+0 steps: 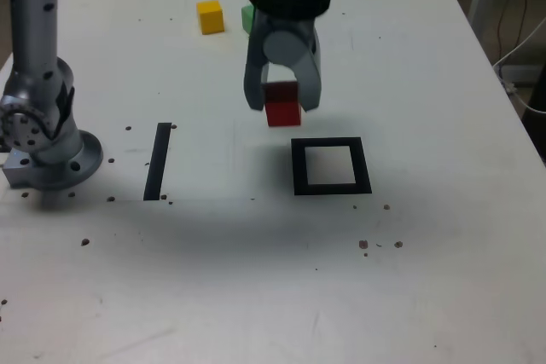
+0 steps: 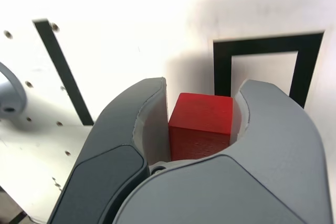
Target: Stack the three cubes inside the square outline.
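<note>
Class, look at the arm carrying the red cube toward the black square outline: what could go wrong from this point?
1. The gripper holds the red cube up and to the exterior view's left of the square outline; released here, it would likely land outside.
2. The outline is only about twice as wide as the cube, so a slightly off placement could overlap the frame.
3. The yellow cube and green cube still need stacking; a crooked base risks toppling.

Red cube (image 1: 283, 106) lifted, square outline (image 1: 331, 166) empty.
You see the yellow cube (image 1: 211, 17) and the green cube (image 1: 248, 17) resting far behind on the table.
</note>
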{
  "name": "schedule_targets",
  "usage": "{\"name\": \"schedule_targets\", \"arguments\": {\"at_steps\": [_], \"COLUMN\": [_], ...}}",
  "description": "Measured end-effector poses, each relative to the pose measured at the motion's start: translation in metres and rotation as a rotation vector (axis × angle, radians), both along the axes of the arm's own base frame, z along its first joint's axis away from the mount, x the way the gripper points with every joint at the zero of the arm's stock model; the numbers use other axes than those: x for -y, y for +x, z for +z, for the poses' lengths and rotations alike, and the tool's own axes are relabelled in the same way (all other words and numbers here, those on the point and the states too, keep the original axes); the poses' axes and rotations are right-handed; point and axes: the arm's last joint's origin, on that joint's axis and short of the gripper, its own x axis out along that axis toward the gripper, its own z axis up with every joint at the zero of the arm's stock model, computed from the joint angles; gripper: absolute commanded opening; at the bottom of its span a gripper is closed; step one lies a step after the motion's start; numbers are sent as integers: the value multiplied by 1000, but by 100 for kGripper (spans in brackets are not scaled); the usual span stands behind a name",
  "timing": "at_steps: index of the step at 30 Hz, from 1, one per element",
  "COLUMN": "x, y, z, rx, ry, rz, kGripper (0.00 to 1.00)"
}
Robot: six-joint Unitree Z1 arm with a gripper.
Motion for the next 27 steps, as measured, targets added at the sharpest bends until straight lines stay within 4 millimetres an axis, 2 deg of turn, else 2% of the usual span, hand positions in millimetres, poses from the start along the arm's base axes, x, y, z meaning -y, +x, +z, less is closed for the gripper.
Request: {"name": "schedule_targets", "arguments": {"at_steps": [4,12,27], "x": [8,11,9], "y": [13,34,49], "z": [-7,-27,-56], "rx": [1,-8,-9], "ry": [1,-10,-26], "rz": [-2,-4,7], "kGripper": [30,30,30]}}
